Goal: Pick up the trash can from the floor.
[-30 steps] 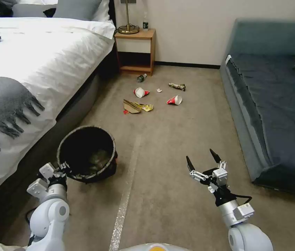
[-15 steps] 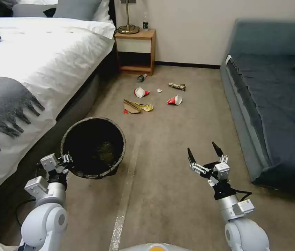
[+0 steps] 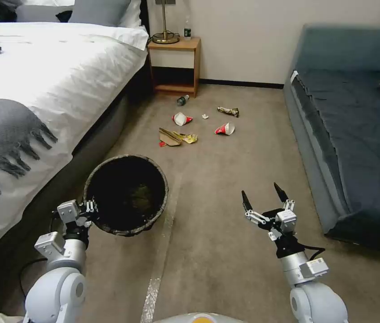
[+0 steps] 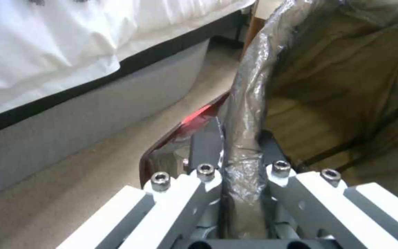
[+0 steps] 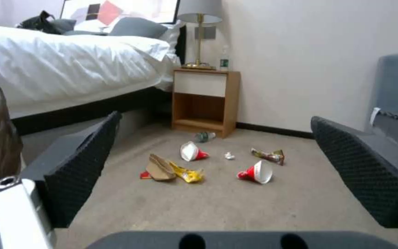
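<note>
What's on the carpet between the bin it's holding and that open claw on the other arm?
In the head view, just bare floor crossed by a pale tape strip lies between the trash can and the right end effector.

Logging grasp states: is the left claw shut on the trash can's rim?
Shut: the left claw pinches the trash can rim, one finger on each side.

Location: bedroom. Indicators: bed point(image 3: 55, 67) with white duvet, upper left; wooden nightstand point(image 3: 174, 65) with lamp point(image 3: 165, 22); blue sofa point(image 3: 356, 134), right.
</note>
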Motion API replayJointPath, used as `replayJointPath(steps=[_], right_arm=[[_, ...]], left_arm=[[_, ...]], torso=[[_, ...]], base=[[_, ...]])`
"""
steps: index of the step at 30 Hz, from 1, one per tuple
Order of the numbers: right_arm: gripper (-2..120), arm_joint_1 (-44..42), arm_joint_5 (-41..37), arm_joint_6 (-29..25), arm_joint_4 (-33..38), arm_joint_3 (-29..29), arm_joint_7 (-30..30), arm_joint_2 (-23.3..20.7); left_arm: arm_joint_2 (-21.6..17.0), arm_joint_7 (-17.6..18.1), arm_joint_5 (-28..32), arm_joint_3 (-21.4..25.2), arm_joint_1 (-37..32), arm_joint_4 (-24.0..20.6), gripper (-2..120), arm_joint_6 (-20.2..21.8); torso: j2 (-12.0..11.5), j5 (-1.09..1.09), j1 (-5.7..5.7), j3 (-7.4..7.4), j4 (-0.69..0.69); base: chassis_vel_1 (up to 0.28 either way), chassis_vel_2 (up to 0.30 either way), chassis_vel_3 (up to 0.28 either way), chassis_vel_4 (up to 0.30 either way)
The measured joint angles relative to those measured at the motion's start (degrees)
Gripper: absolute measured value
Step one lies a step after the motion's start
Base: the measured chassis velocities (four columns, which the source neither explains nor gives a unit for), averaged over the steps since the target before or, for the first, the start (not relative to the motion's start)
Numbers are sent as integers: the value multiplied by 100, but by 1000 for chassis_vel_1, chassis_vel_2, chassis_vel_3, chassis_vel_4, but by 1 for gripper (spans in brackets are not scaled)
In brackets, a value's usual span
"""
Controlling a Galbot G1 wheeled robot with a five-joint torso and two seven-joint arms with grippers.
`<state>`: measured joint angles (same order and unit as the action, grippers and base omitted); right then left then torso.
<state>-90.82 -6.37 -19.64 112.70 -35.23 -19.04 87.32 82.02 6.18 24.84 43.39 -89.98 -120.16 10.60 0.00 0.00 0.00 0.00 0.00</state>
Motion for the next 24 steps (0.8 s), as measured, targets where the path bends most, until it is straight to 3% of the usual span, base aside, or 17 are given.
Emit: replayJointPath(steps=[24], right_arm=[[100,7,-35,17,-18,-32,-37,12]], left_arm=[[26,52,22,12,20,16,4,-47]], torso=[[0,0,0,0,0]], base=[[0,0,0,0]])
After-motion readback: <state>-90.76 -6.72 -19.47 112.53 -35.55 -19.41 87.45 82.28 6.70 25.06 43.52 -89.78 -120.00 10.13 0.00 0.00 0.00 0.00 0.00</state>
